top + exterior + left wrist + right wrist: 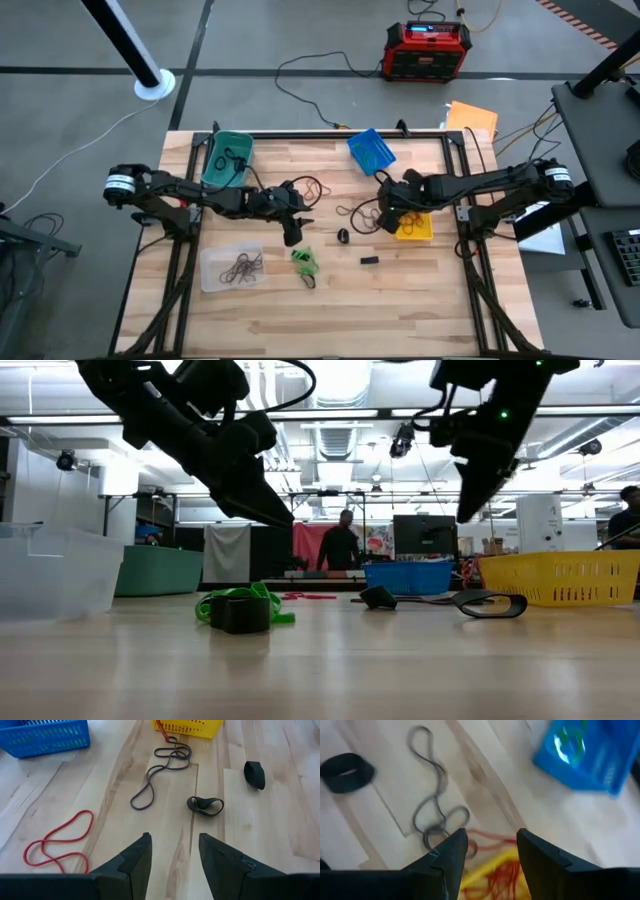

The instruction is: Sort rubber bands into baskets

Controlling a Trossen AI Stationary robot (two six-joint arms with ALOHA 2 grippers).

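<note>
While both arms hover mid-table, their jaws stand apart, holding nothing.

No text, label, brand, number or sign could be read anywhere in these views. The red and black box (428, 50) on the floor beyond the far edge of the table had a small lit display, but whatever it showed was too small to read.

Bright overhead light, soft shadows, blurred right wrist view.
</note>
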